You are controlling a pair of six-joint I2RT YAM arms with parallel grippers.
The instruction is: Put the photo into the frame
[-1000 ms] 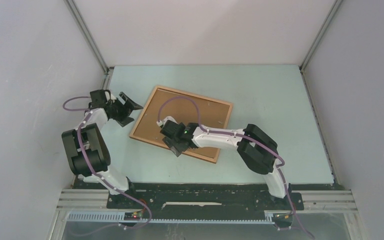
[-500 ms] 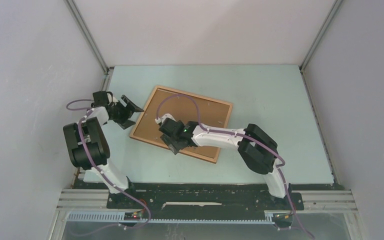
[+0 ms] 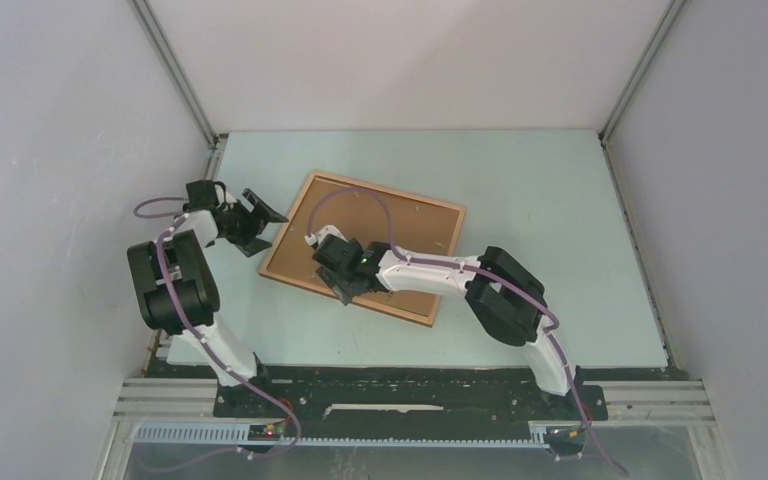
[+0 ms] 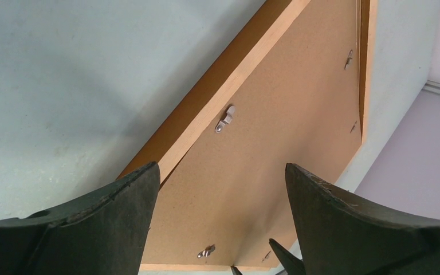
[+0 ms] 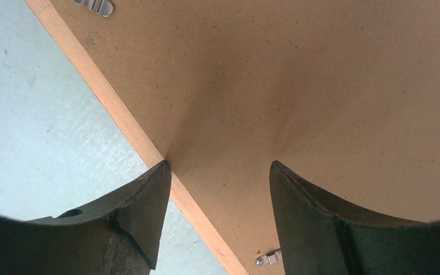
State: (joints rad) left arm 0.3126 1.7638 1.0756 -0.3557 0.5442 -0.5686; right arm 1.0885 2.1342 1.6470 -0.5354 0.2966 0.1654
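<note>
Centrally placed frame [image 3: 390, 190]: thin light-wood rectangle lying flat on the table [image 3: 540, 220], back side up, turned askew to the table edges
Backing board [image 3: 420, 235]: plain brown sheet filling the frame, sitting inside the wooden rim
Clips: small metal turn tabs on the rim, several seen from the left wrist [image 4: 224, 118], another at the bottom of the right wrist view [image 5: 269, 258]
Photo: not seen in any view; whether it lies under the backing board cannot be told
Left gripper [image 3: 260, 225]: just beside the frame's left edge, over bare table, its two dark fingers spread wide with nothing between them
Left wrist view: the frame's rim [image 4: 235, 74] runs diagonally between the parted fingertips, board beyond it
Right gripper [image 3: 345, 292]: over the frame's near-left part, fingers parted and holding nothing
Right wrist view: both fingertips [image 5: 154, 189] sit very close to the board near the rim, shadow gathered under them; whether they touch it cannot be told
Table: pale blue-green surface, walled in grey on three sides
</note>
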